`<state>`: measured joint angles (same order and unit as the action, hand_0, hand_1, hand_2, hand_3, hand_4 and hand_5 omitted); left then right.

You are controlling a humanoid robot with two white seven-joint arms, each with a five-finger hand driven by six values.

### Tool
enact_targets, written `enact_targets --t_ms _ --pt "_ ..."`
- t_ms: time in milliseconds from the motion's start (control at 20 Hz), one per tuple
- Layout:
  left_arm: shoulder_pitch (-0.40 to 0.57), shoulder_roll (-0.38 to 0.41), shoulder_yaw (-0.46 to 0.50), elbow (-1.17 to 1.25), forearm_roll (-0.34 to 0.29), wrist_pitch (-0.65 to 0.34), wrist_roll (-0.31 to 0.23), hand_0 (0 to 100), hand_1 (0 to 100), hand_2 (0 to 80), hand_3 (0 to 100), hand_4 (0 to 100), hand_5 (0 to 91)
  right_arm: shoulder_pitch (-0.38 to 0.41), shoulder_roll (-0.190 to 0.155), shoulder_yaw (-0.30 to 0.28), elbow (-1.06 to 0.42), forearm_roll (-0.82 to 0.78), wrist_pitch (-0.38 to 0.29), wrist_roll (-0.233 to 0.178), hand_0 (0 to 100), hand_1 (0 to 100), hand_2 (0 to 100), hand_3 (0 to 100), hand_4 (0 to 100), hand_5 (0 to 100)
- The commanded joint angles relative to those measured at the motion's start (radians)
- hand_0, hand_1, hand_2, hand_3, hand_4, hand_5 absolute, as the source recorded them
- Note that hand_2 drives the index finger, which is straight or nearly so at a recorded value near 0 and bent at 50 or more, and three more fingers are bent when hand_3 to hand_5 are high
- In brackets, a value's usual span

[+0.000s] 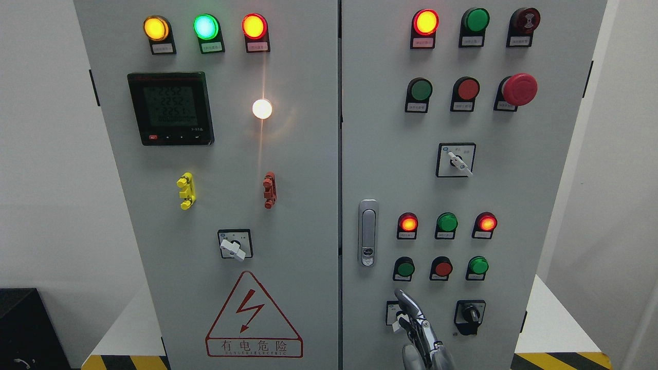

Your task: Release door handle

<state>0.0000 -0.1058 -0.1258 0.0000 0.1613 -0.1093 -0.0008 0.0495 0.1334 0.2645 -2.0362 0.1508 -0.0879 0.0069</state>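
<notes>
The silver door handle (367, 234) sits flush and upright at the left edge of the cabinet's right door (514, 195). My right hand (417, 324) rises from the bottom edge, below and to the right of the handle and apart from it. Its metal fingers (407, 304) are stretched upward and hold nothing. The hand covers part of a small white rotary switch (393, 314) low on the door. My left arm does not show.
Both grey cabinet doors are shut, with lit indicator lamps, push buttons, a red emergency stop (519, 89), rotary switches and a meter display (170, 108). A hazard triangle (253, 316) marks the left door. Yellow-black tape lines the floor on both sides.
</notes>
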Motion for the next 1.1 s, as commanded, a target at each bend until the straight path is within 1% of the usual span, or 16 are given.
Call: enact_targets --t_ms 0,100,250,351,501,601,651,701,751,801,851,901,951,1002,1052 --pt "-0.026 0.0 0.0 0.029 0.0 0.0 0.001 12 56 0.0 0 0 0.0 -0.002 0.0 0.002 -0.001 -0.003 0.0 -0.002 39 4 0 0 0 0" --pt "-0.026 0.0 0.0 0.029 0.0 0.0 0.001 12 56 0.0 0 0 0.0 -0.002 0.0 -0.001 0.001 -0.003 0.0 -0.002 39 4 0 0 0 0" --pt "-0.026 0.0 0.0 0.029 0.001 0.0 0.001 12 56 0.0 0 0 0.0 -0.002 0.0 -0.022 0.005 -0.003 0.004 -0.002 39 4 0 0 0 0" --pt "-0.028 0.0 0.0 0.029 0.0 0.0 0.001 12 56 0.0 0 0 0.0 -0.002 0.0 -0.037 0.005 -0.003 0.025 -0.002 38 4 0 0 0 0" --pt "-0.026 0.0 0.0 0.029 0.0 0.0 0.001 12 56 0.0 0 0 0.0 -0.002 0.0 -0.057 0.008 -0.003 0.031 -0.002 38 4 0 0 0 0" --pt "-0.026 0.0 0.0 0.029 0.0 0.0 0.001 12 56 0.0 0 0 0.0 -0.002 0.0 -0.059 0.008 -0.003 0.036 -0.004 38 4 0 0 0 0" --pt "-0.026 0.0 0.0 0.029 0.0 0.0 0.001 12 56 0.0 0 0 0.0 -0.003 0.0 -0.059 0.007 -0.003 0.037 -0.011 38 4 0 0 1 0" --pt "-0.026 0.0 0.0 0.029 0.0 0.0 0.001 12 56 0.0 0 0 0.0 -0.008 0.0 -0.059 0.005 -0.002 0.045 -0.022 37 6 0 7 7 5" --pt "-0.026 0.0 0.0 0.029 0.0 0.0 0.001 12 56 0.0 0 0 0.0 -0.019 0.0 -0.059 0.005 0.007 0.06 -0.034 36 10 0 17 20 13" --pt "-0.026 0.0 0.0 0.029 0.001 0.0 0.001 12 56 0.0 0 0 0.0 -0.028 0.0 -0.059 0.002 0.018 0.077 -0.044 35 12 0 28 33 22" --pt "-0.028 0.0 0.0 0.029 0.0 0.0 0.001 12 56 0.0 0 0 0.0 -0.042 0.0 -0.059 -0.001 0.029 0.086 -0.051 34 17 0 39 44 33" --pt "-0.026 0.0 0.0 0.029 0.001 0.0 0.001 12 56 0.0 0 0 0.0 -0.059 0.0 -0.059 0.001 0.064 0.088 -0.059 34 20 0 46 51 42" --pt "-0.026 0.0 0.0 0.029 0.0 0.0 0.001 12 56 0.0 0 0 0.0 -0.075 0.002 -0.059 0.002 0.126 0.103 -0.071 35 23 0 51 57 52" --pt "-0.026 0.0 0.0 0.029 0.0 0.0 0.001 12 56 0.0 0 0 0.0 -0.086 0.0 -0.057 0.004 0.207 0.126 -0.082 35 25 0 57 64 58" --pt "-0.026 0.0 0.0 0.029 0.001 0.0 0.001 12 56 0.0 0 0 0.0 -0.089 0.0 -0.056 0.004 0.28 0.141 -0.091 35 26 0 57 65 58"
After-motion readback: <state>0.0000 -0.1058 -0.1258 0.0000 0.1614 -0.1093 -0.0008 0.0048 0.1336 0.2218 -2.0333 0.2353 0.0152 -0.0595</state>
